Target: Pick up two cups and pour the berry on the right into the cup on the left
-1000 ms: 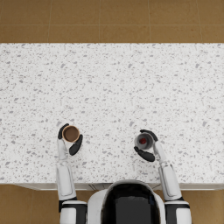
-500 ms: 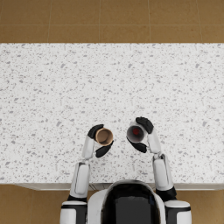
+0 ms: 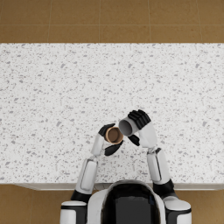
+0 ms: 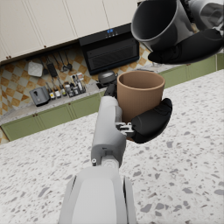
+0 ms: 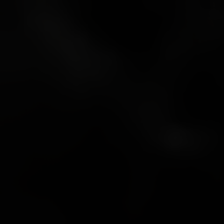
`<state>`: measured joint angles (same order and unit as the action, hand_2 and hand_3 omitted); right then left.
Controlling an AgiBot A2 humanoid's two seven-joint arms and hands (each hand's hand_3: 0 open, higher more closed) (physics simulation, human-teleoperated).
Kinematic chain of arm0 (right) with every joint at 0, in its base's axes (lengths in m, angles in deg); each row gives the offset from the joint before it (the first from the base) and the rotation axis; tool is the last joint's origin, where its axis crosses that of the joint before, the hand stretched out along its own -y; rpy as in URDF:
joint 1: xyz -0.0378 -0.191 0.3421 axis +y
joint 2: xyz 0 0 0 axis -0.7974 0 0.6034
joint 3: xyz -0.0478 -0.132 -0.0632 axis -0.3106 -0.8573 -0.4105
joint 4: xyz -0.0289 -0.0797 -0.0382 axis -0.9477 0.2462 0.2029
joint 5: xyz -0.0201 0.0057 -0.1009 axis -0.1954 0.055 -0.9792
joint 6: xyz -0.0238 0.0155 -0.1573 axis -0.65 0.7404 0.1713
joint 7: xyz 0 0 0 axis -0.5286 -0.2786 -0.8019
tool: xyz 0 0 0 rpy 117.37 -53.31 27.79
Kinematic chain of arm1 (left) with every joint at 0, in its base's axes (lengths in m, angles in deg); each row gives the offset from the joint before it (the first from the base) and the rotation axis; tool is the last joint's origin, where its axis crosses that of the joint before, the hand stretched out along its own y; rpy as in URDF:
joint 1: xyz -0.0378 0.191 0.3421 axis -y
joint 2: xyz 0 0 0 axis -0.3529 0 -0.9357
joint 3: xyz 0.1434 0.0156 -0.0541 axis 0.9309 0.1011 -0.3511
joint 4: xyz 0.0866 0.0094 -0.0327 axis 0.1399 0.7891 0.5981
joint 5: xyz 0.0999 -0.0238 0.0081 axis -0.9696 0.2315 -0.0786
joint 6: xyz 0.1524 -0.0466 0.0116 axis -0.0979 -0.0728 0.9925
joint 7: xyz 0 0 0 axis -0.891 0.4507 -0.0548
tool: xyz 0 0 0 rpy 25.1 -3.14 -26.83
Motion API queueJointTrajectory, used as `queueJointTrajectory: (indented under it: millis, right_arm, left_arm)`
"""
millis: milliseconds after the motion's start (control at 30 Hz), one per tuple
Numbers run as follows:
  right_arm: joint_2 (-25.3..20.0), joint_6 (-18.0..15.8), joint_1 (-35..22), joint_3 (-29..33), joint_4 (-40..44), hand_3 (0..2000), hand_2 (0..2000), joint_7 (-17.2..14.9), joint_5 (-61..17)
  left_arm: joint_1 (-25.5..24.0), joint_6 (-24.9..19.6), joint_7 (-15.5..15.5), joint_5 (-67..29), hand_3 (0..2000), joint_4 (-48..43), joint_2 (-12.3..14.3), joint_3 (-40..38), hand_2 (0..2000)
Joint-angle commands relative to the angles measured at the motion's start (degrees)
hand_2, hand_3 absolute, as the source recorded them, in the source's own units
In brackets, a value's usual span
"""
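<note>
Left hand (image 3: 110, 141) has its fingers wrapped round the brown cup (image 3: 114, 135), upright over the speckled counter (image 3: 52, 96). At its two o'clock, rims close but not touching, the right hand (image 3: 141, 127) grips the grey cup (image 3: 126, 127), tipped toward it. Berry not visible.

Brown cup (image 3: 114, 135); grey cup (image 3: 126, 127); white speckled countertop (image 3: 52, 96); dark hands; white arms.

I've got the brown cup (image 3: 113, 135) upright, held above the speckled counter near the front edge, mouth open upward. The grey cup (image 3: 127, 127) sits just right of it and higher, tipped over toward the brown one's rim.
</note>
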<state>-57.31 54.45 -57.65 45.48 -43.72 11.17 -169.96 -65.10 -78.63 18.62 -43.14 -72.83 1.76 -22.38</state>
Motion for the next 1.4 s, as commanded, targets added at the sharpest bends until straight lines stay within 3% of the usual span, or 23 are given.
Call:
queueJointTrajectory:
  millis: [33, 267, 300, 333, 633, 667, 700, 967, 1267, 1300, 1400]
  right_arm:
    - [-0.55, 0.01, -0.71, -1.04, -1.11, 1280, 2000, 0.00, -1.84]
    - [-1.65, -0.12, -1.34, -3.02, -4.14, 1280, 2000, 0.08, -14.72]
    - [2.34, -0.14, -2.93, -5.76, -4.36, 1280, 2000, 0.09, -16.56]
    - [-0.85, -0.09, -1.81, -4.03, -4.28, 1280, 2000, 0.10, -18.38]
    - [-1.63, -0.24, -1.76, -4.69, -4.79, 1280, 2000, 0.12, -34.93]
    - [0.77, -0.27, -2.83, -6.44, -4.99, 1280, 2000, 0.12, -36.77]
    - [-1.17, -0.30, -1.98, -5.55, -5.16, 1280, 2000, 0.12, -38.59]
    - [-1.29, -0.26, -1.88, -6.80, -5.19, 1280, 2000, 0.16, -53.26]
    - [-1.59, -0.17, -1.61, -7.22, -5.50, 1280, 2000, 0.15, -62.91]
    - [0.22, -0.12, -2.41, -8.32, -5.50, 1280, 2000, 0.16, -63.58]
    - [-1.44, 0.05, -1.68, -7.31, -5.50, 1280, 2000, 0.17, -64.65]
  left_arm:
    - [0.69, -0.03, 0.00, 0.00, 1280, 0.88, 0.38, -0.41, 2000]
    - [0.93, -0.17, 0.02, 0.00, 1280, 3.27, 0.70, -0.20, 2000]
    - [1.20, -0.19, 0.02, 0.00, 1280, 4.05, 0.85, -0.31, 2000]
    - [1.13, -0.20, 0.02, 0.00, 1280, 4.20, 0.85, -0.31, 2000]
    - [1.25, -0.44, -0.04, 0.01, 1280, 4.15, 1.14, -0.08, 2000]
    - [1.37, -0.45, -0.04, 0.01, 1280, 4.05, 1.22, 0.09, 2000]
    - [1.62, -0.46, -0.04, 0.01, 1280, 4.14, 1.37, -0.03, 2000]
    - [2.62, -0.42, -0.02, 0.01, 1280, 4.91, 2.04, -0.10, 2000]
    - [3.64, -0.41, -0.02, 0.01, 1280, 5.51, 2.67, -0.38, 2000]
    - [2.77, -0.40, -0.01, 0.01, 1280, 5.79, 2.31, -0.26, 2000]
    - [3.78, -0.37, 0.04, 0.01, 1280, 5.70, 2.77, -0.70, 2000]
